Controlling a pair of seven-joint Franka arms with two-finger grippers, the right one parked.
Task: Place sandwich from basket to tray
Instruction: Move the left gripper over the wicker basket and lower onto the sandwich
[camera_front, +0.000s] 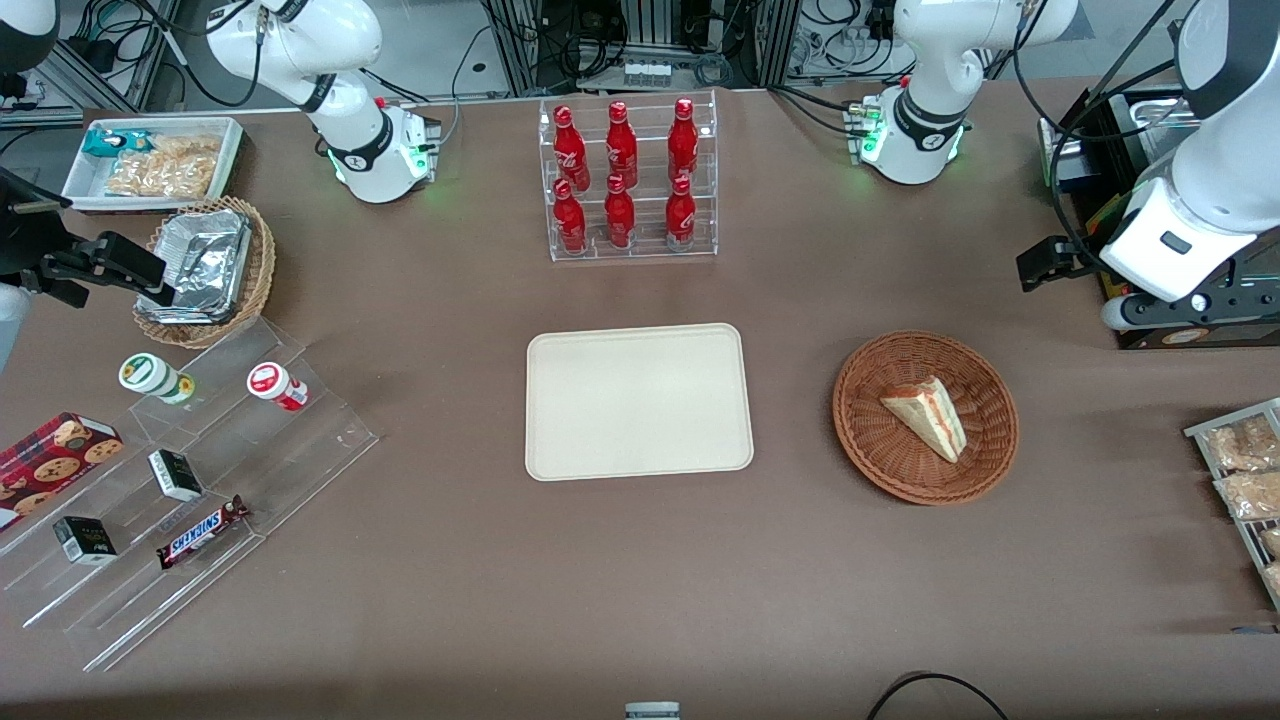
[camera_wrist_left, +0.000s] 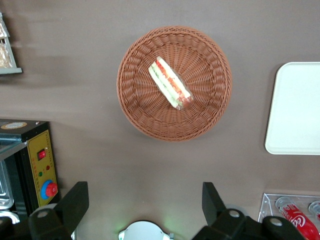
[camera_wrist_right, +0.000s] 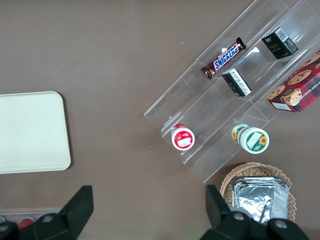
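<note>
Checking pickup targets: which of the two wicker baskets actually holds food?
The reddish-brown basket beside the tray holds the sandwich; the lighter basket holds only foil. The gripper hangs open above the table.

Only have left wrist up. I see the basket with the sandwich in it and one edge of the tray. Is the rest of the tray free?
Observer: Yes. In the front view the whole tray is bare.
Operator: Where's the tool relative to the basket?
Observer: The tool is open and not over the basket. It sits toward the working arm's end of the table, farther from the front camera than the basket.
Operator: Anything near the tray?
Observer: A clear rack of six red bottles stands farther from the front camera than the tray, apart from it. The sandwich is the only thing in the basket.
</note>
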